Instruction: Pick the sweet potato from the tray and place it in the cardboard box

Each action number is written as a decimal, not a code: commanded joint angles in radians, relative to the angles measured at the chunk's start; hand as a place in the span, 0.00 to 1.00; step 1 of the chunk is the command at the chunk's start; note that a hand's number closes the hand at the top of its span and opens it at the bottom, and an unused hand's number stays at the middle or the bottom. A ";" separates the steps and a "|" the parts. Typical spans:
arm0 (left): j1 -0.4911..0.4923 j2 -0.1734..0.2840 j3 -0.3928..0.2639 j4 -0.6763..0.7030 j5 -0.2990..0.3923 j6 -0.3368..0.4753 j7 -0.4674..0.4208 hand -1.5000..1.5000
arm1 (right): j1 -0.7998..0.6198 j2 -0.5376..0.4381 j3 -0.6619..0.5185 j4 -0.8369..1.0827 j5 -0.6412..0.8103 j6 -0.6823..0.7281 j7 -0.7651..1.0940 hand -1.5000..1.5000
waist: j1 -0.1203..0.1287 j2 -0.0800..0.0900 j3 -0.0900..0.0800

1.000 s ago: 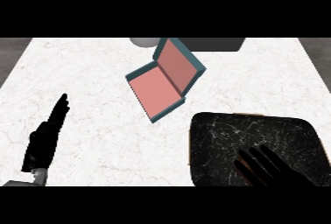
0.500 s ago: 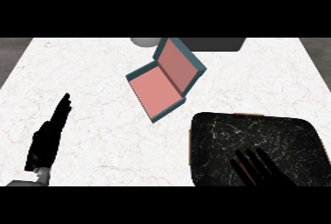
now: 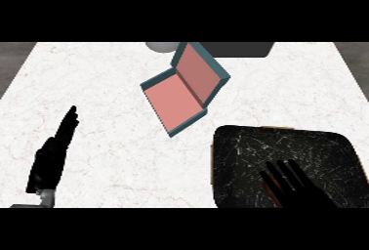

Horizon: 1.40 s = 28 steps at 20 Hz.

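White marbled desk with faint reddish veins, filling most of the head view; grey floor showing past its left and right edges. At the far edge, a dark grey block and a pale round shape, both cut off by the frame. Box near the middle: teal outside, pink inside, lying open with its lid tilted up. Dark marbled tray at lower right, rounded corners, thin tan rim along its left side. Right robot hand over the tray's near part, fingers straight and spread, holding nothing visible. Left robot hand resting open at lower left, fingers straight. Sweet potato not discernible anywhere; possibly hidden under the right robot hand.
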<state>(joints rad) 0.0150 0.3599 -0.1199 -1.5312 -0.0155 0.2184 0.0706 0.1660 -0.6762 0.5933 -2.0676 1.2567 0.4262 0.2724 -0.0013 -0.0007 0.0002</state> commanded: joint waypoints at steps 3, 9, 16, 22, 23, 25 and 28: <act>0.096 -0.016 0.010 -0.110 -0.040 -0.007 0.004 0.50 | 0.048 0.029 -0.031 0.042 0.038 -0.079 -0.047 0.00 | 0.003 -0.001 0.000; -0.012 -0.060 0.038 -0.024 -0.069 -0.036 0.023 0.50 | 0.004 0.088 -0.036 0.137 0.085 -0.066 -0.101 0.00 | 0.001 0.000 0.000; 0.017 -0.053 0.112 0.027 -0.050 -0.113 -0.054 0.50 | -0.010 0.160 -0.060 0.178 0.120 -0.063 -0.120 0.00 | 0.002 0.000 0.000; 0.015 -0.120 0.078 0.025 -0.121 -0.074 -0.037 0.50 | 0.032 0.156 -0.059 0.235 0.179 -0.118 -0.156 0.00 | 0.000 0.000 0.000; -0.024 -0.084 0.135 0.051 -0.074 -0.125 -0.022 0.50 | -0.010 0.166 -0.085 0.244 0.174 -0.103 -0.175 0.00 | 0.001 0.001 0.000; 0.004 -0.095 0.109 -0.066 -0.094 -0.107 0.071 0.50 | 0.058 0.204 -0.012 0.190 0.238 -0.084 -0.094 0.00 | 0.000 -0.001 0.000; -0.048 -0.129 0.099 0.035 -0.133 -0.101 0.023 0.50 | 0.033 0.167 -0.131 0.254 0.151 -0.102 -0.202 1.00 | -0.002 0.001 0.000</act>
<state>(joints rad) 0.0096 0.2488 -0.0219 -1.5292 -0.1266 0.1220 0.0784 0.1834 -0.5146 0.4967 -1.8527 1.4170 0.3499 0.1017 -0.0011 -0.0008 -0.0003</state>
